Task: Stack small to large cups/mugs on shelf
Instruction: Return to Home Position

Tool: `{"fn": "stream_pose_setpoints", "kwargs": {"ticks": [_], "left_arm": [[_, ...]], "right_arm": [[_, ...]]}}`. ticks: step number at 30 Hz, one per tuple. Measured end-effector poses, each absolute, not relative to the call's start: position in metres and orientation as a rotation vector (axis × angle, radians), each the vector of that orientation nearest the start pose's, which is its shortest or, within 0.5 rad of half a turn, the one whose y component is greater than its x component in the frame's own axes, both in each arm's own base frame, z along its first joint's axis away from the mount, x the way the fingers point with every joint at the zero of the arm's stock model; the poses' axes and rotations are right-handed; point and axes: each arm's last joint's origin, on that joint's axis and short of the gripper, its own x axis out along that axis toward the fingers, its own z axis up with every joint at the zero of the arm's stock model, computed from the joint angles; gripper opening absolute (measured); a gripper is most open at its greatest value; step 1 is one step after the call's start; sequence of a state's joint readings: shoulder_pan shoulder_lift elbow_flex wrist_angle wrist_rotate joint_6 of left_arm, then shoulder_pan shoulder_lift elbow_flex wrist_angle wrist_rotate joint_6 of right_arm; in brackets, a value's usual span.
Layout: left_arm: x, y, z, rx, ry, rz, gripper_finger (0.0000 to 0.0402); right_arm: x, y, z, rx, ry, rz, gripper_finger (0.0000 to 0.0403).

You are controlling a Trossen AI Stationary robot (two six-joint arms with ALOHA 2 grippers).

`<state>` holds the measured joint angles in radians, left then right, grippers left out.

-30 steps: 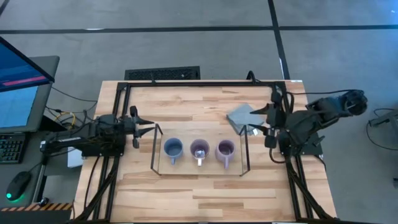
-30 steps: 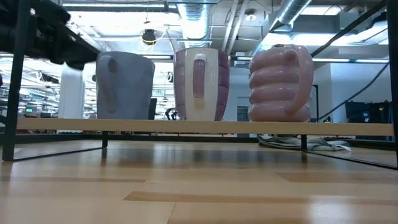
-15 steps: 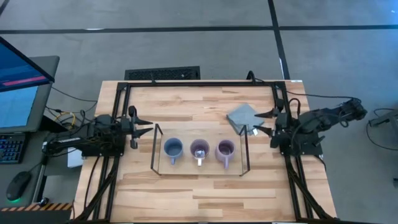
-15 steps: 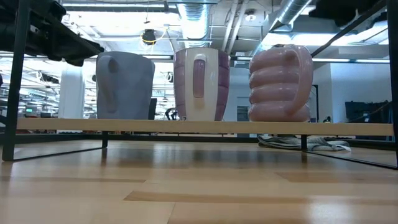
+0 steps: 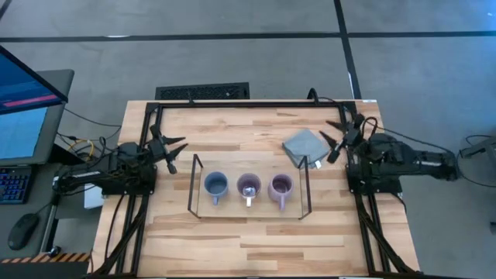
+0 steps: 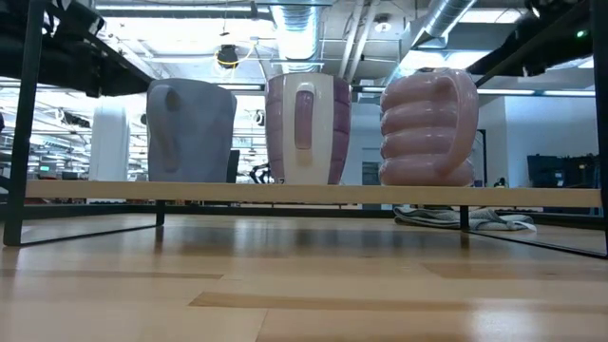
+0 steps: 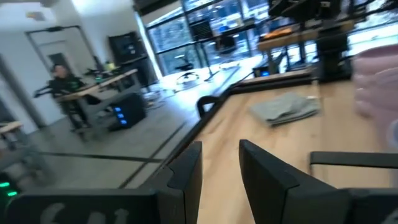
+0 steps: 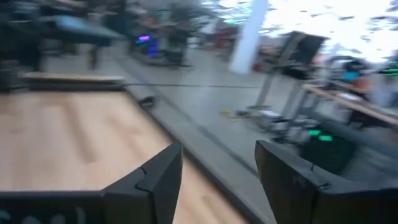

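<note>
Three mugs stand on the shelf (image 6: 304,193), none on the tabletop (image 5: 232,240): one blue-grey mug (image 5: 215,185), one white-banded lavender mug (image 5: 249,186) and one ribbed purple mug (image 5: 280,186). The shelf is one light wood board between two black wire end frames, set in the middle of the tabletop with its long axis running from the left arm's side to the right arm's side. The mugs form a single row along that axis, blue-grey nearest the left arm, lavender in the middle, ribbed nearest the right arm, close together. All three are upright with mouths up. Each handle points the same way, across the board toward the low camera's edge of the tabletop. One folded grey cloth (image 5: 302,146) lies on the tabletop behind the shelf's right end. There are two tools, both released and holding nothing. The left tool (image 5: 175,153) sits apart from the shelf's left frame, fingers spread. The right tool (image 5: 335,141) sits just beside the cloth, fingers likewise apart.
</note>
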<state>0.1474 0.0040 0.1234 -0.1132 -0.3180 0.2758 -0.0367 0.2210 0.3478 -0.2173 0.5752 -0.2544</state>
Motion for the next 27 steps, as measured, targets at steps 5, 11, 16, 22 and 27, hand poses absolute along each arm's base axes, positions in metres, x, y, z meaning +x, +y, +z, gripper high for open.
{"fn": "stream_pose_setpoints", "kwargs": {"ticks": [5,11,16,22,27], "left_arm": [[0.084,0.024,0.194,0.296,0.079,0.553,0.0098],[0.083,0.025,0.195,0.308,0.069,0.575,0.0098],[0.083,0.025,0.197,0.322,0.056,0.580,0.0098],[0.083,0.025,0.199,0.347,0.047,0.587,0.0098],[0.083,0.025,0.199,0.347,0.052,0.612,0.0098]], "right_arm": [[0.085,-0.035,0.240,-0.300,0.137,-0.780,0.0225],[0.078,-0.049,0.239,-0.278,0.170,-0.940,0.0225],[0.077,-0.054,0.238,-0.279,0.169,-0.857,0.0225],[0.077,-0.056,0.237,-0.298,0.157,-0.707,0.0225],[0.074,-0.060,0.237,-0.293,0.164,-0.736,0.0225]]}}
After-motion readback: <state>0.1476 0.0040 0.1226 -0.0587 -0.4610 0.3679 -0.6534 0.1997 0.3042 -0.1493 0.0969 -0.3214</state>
